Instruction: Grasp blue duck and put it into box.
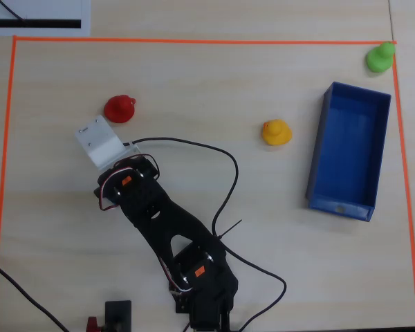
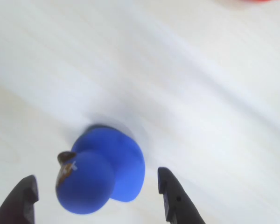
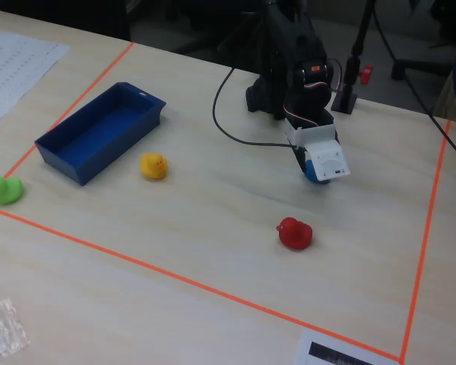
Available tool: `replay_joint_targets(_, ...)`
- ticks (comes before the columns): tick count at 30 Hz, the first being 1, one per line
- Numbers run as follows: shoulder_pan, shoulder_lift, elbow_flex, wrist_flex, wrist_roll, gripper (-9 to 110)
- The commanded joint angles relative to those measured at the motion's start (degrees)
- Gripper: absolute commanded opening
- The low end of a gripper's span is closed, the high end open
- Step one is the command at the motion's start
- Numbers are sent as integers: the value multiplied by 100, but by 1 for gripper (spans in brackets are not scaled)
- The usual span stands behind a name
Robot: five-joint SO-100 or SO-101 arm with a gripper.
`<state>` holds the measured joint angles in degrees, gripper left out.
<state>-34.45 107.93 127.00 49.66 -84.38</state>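
Note:
The blue duck (image 2: 102,172) stands on the pale wooden table, its dark beak to the left in the wrist view. My gripper (image 2: 97,184) is open, with one dark fingertip on each side of the duck and a gap on both sides. In the overhead view the white gripper head (image 1: 100,142) covers the duck. In the fixed view a bit of the blue duck (image 3: 311,174) shows under the gripper (image 3: 319,169). The blue box (image 1: 317,149) lies empty at the right in the overhead view and at the left in the fixed view (image 3: 118,152).
A red duck (image 1: 119,108) (image 3: 294,233) sits close to the gripper. A yellow duck (image 1: 277,132) (image 3: 153,166) stands near the box. A green duck (image 1: 380,57) (image 3: 5,189) sits on the orange tape border (image 1: 194,40). A black cable (image 1: 228,180) loops beside the arm.

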Motion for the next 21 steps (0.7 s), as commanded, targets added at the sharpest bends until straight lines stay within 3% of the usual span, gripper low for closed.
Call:
replay_joint_targets(1, -44, 44, 202, -79, 202, 34)
replay_joint_targets(21, -378, -457, 369, -633, 571, 34)
